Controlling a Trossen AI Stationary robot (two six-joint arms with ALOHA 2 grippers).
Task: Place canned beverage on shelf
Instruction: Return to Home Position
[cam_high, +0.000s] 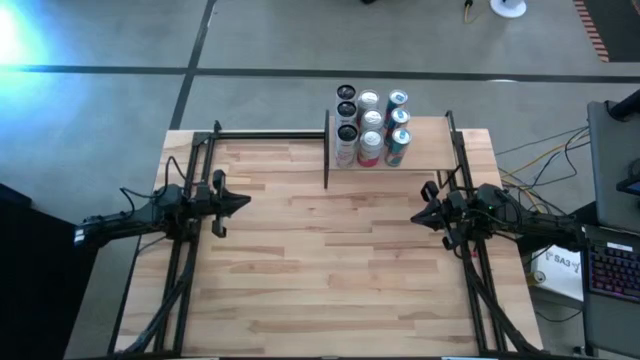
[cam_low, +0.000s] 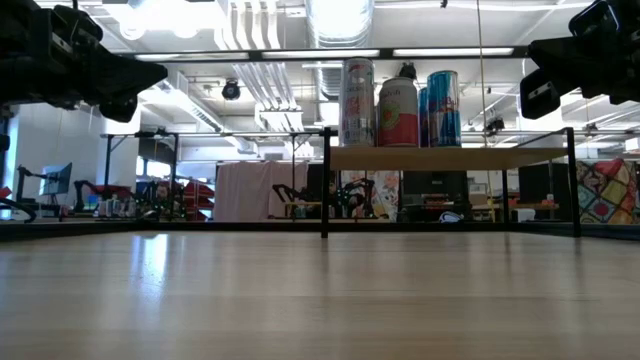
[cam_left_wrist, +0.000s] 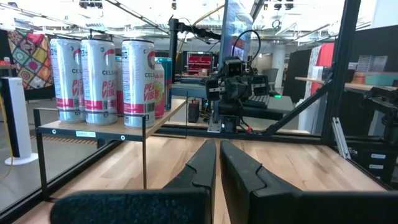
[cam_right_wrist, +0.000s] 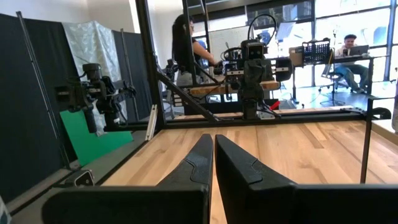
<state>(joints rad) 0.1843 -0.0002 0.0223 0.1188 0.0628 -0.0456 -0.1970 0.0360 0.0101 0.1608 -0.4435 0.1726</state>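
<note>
Several beverage cans (cam_high: 370, 128) stand upright on the pale wood shelf (cam_high: 425, 150) at the table's far right; they also show in the low view (cam_low: 398, 103) and the left wrist view (cam_left_wrist: 99, 71). My left gripper (cam_high: 243, 203) hovers shut and empty at the table's left. My right gripper (cam_high: 417, 214) hovers shut and empty at the table's right, in front of the shelf. Both are above the tabletop.
The shelf's black metal frame (cam_high: 327, 150) rises from the tabletop at the far side. Black arm frames run along both table sides (cam_high: 190, 200). People sit in the room beyond the table (cam_right_wrist: 348, 46). Bare tabletop lies between the two grippers (cam_high: 330, 240).
</note>
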